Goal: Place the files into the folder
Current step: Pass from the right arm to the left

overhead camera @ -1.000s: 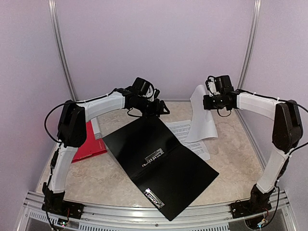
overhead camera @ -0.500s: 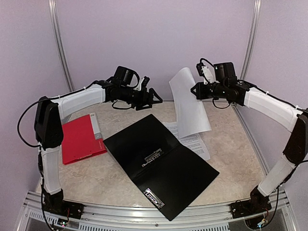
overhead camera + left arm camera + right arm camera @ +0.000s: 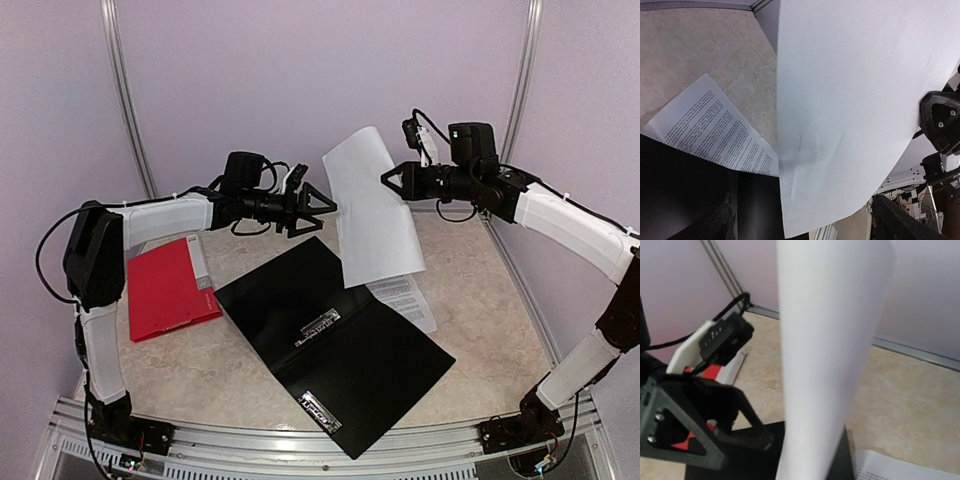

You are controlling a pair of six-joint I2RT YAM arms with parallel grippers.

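Note:
A blank white sheet [image 3: 375, 210], one of the files, hangs curled in the air over the table's back. My right gripper [image 3: 388, 180] is shut on its right edge; in the right wrist view the sheet [image 3: 830, 340] hides my own fingers. My left gripper [image 3: 322, 210] stands open just left of the sheet, level with it, and holds nothing. The black folder [image 3: 335, 340] lies open on the table below. A printed sheet [image 3: 410, 295] lies partly under the folder's right edge and shows as text lines [image 3: 715, 130] in the left wrist view, beside the hanging sheet [image 3: 855, 100].
A red folder [image 3: 165, 290] lies at the left of the table, under my left arm. Purple walls with metal corner posts [image 3: 135, 110] close off the back and sides. An aluminium rail [image 3: 300, 450] runs along the near edge.
My right arm has carried the blank sheet up and to the left, over the folder's back corner. My left gripper has risen off the folder, drawn back a little and opened wider.

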